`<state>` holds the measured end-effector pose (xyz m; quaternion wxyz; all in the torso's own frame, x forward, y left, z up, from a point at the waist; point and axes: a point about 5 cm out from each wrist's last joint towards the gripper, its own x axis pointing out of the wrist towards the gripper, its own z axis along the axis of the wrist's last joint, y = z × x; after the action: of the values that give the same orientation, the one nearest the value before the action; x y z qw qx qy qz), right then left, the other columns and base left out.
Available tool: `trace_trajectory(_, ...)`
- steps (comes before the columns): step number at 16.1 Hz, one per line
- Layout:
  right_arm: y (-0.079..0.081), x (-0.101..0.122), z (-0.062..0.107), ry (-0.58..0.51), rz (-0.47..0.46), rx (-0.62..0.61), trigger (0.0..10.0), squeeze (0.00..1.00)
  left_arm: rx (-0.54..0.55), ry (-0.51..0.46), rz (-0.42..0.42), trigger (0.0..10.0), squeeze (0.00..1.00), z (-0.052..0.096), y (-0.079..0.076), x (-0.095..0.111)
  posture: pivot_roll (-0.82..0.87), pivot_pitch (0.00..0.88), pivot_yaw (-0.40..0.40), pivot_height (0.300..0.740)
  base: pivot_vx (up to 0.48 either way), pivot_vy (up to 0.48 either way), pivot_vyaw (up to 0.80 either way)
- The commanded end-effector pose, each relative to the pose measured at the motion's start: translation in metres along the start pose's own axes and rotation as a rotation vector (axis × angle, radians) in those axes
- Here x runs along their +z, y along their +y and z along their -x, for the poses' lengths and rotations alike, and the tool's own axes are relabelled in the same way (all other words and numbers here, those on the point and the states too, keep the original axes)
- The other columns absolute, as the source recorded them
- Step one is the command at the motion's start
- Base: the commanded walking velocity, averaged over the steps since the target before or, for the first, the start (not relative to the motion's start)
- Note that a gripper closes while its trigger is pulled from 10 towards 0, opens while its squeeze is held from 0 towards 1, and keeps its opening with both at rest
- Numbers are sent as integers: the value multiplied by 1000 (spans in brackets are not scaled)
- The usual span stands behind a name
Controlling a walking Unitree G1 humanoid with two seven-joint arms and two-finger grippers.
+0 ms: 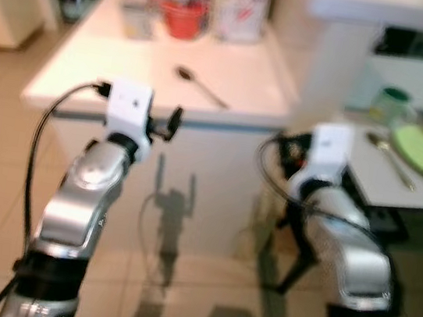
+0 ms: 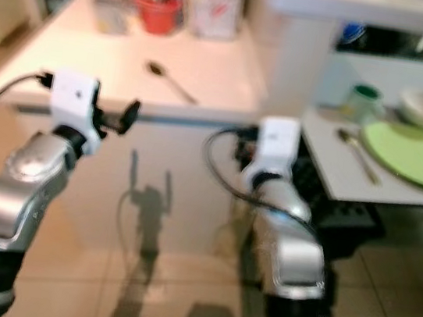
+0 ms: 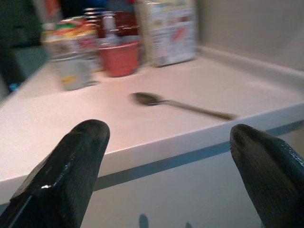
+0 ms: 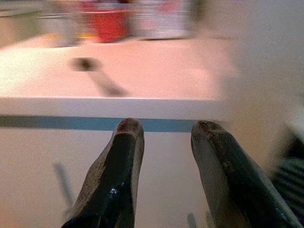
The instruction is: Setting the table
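White counter (image 1: pixel 90 70) | spoon (image 3: pixel 178 103) beyond left gripper (image 3: pixel 175 161), fingers spread | right gripper (image 4: pixel 164 142) slightly parted, empty

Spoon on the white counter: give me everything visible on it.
The spoon looks like dark metal, with an oval bowl and a long thin handle. It lies flat and alone on the white counter, bowl toward the red cup and packages at the back, handle angled toward the front edge on the robot's right. Nothing touches it. The left end effector is open, short of the counter edge, aimed at it. Blur hides finer detail.
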<state>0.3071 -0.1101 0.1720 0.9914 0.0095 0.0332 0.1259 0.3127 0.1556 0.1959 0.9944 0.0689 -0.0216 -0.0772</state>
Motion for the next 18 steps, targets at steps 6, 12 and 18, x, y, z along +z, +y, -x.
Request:
trace_trajectory(6,-4,7,1,-27,14,4,10000,0,-10,-15,17,10000,0,-1,-3,6,2,0,14,740,304,0,800)
trace_trajectory(12,-14,11,0,-54,-31,-66,10000,0,-19,-12,13,10000,0,-1,-4,5,0,0,14,740,327,0,400)
trace_trajectory(18,-20,17,2,-86,-64,-100,10000,0,-36,-13,6,10000,0,-2,-6,5,-2,0,18,740,326,0,-492)
